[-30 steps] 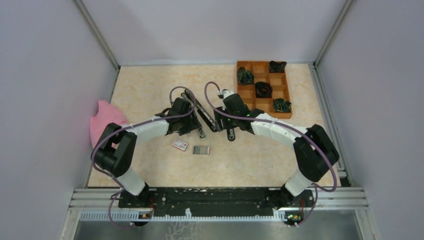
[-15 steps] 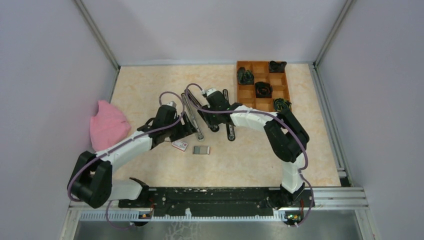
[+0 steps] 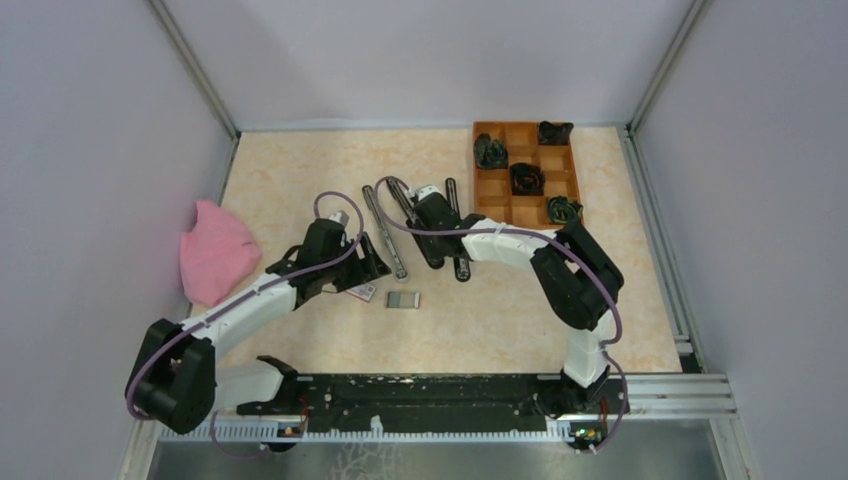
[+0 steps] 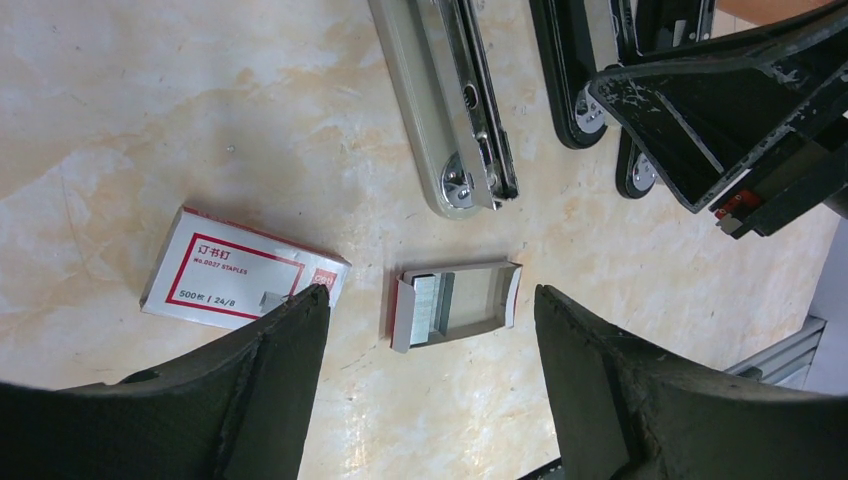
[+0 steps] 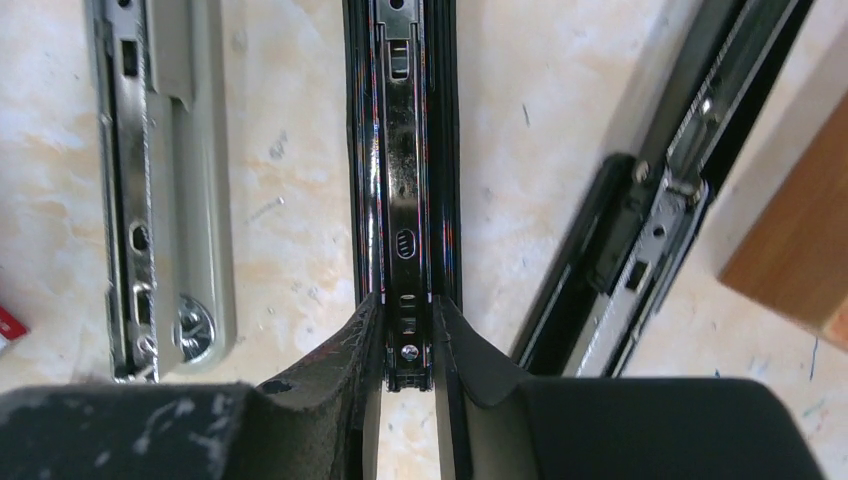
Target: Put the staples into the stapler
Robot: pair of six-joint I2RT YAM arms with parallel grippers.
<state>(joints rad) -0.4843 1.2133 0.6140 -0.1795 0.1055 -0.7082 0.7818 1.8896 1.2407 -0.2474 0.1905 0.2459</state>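
Note:
The staples (image 4: 440,302) are a silvery block in an open white cardboard tray (image 3: 402,299) on the table. Their white-and-red box (image 4: 235,272) lies left of it (image 3: 360,290). My left gripper (image 4: 430,293) is open and empty, hovering above the table with the tray between and beyond its fingertips (image 3: 368,268). A black stapler (image 5: 405,150) lies opened with its metal magazine rail facing up. My right gripper (image 5: 408,305) is shut on that rail's near end (image 3: 437,235). A grey stapler (image 4: 445,100) lies open to its left (image 5: 160,200).
Another black stapler part (image 5: 650,220) lies right of the held one (image 3: 458,235). A wooden compartment tray (image 3: 500,180) with dark items stands at the back right. A pink cloth (image 3: 215,250) lies by the left wall.
My left gripper has pulled back toward the near left and now hangs over the staples. My right gripper has moved down and closed on the black stapler's rail.

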